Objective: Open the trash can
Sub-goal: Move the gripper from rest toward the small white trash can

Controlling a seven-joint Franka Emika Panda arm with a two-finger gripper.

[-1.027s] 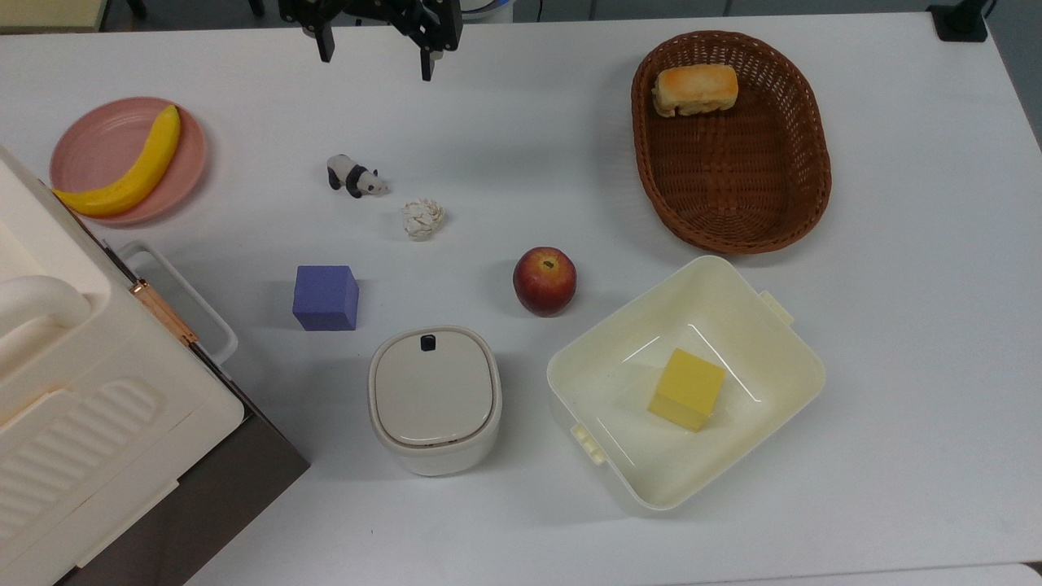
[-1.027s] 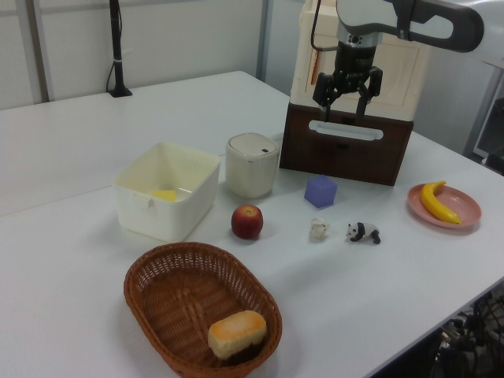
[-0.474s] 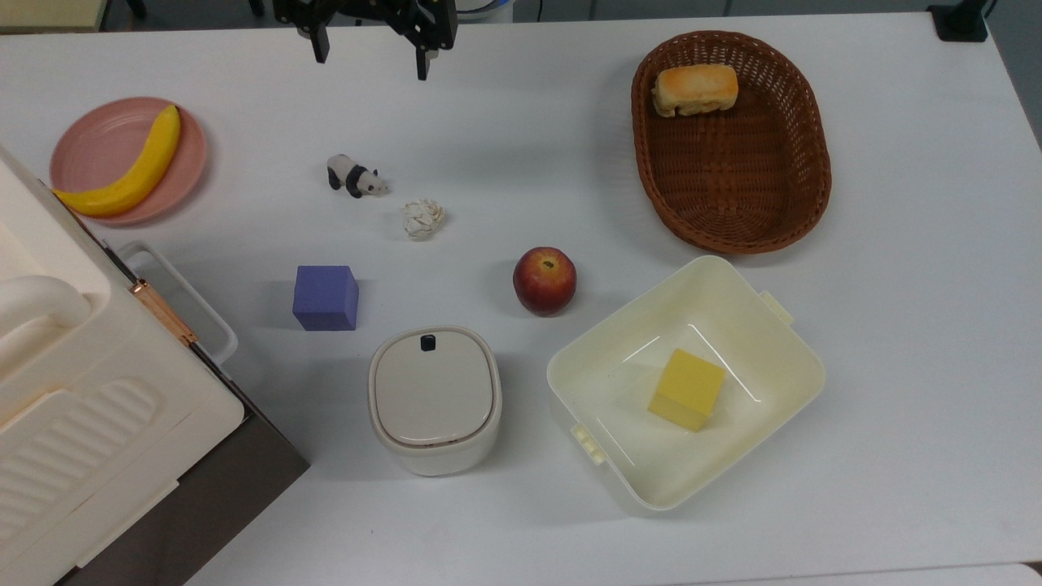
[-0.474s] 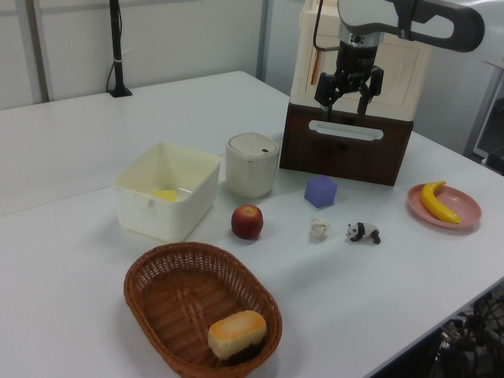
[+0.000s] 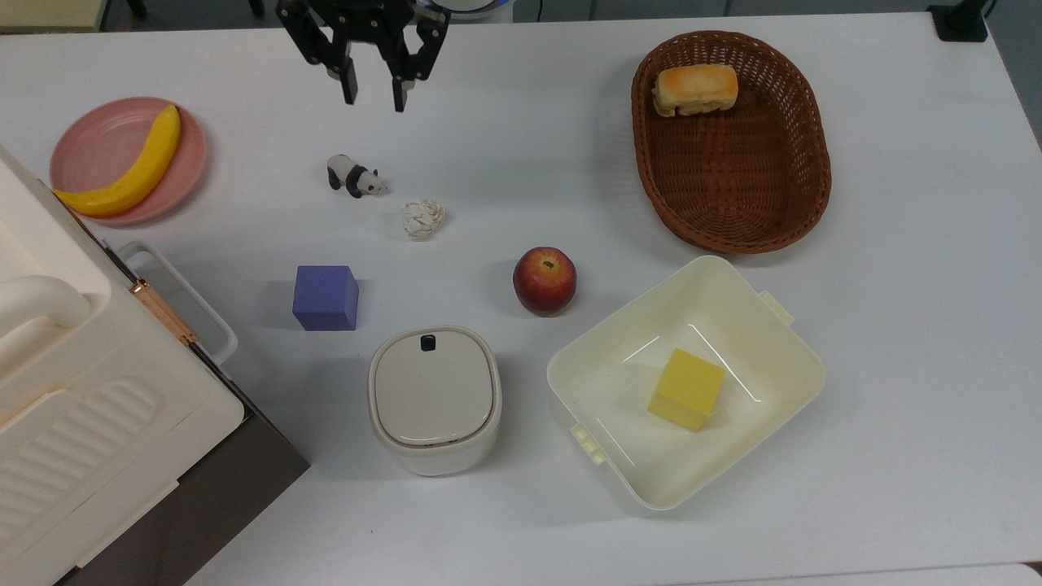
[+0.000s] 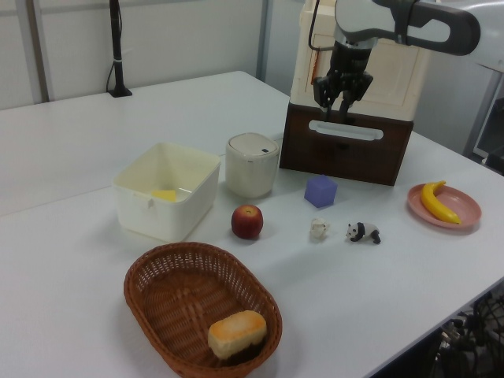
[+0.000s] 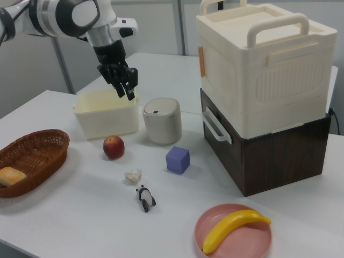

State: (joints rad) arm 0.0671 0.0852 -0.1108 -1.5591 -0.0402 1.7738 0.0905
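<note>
Since the earlier frames the gripper [image 5: 373,94] has turned about its axis and come a little further in over the white surface [image 5: 895,325], and its two black fingers [image 5: 350,85] now stand closer to one another than before — still with a clear gap between them and nothing held. In the top view it hangs near the upper edge, above the toy panda [image 5: 355,176]; in the right view the gripper [image 7: 127,89] sits high in front of the cream tub [image 7: 105,113], well clear of the surface.

The trash can [image 5: 435,399] stands toward the lower middle of the top view, its flat grey-beige lid [image 5: 433,389] shut and the small dark button [image 5: 427,343] on the lid's far edge. It is well apart from the gripper. Just beside it on the top view's right is the cream tub [image 5: 602,358] with a yellow block [image 5: 686,389] inside; near it, up and to the top view's left, lies a purple cube [image 5: 325,297]. A red apple [image 5: 545,281] rests between the trash can and the wicker basket [image 5: 802,155], which holds a bread roll [image 5: 695,89]. A small crumpled white ball [image 5: 422,219] lies near the panda. A banana [image 5: 126,172] lies on a pink plate [image 5: 89,142] at the top view's left, close to the big cream appliance [image 5: 73,407] on its dark base — this stands beside the trash can [image 6: 252,164] in the left view.
</note>
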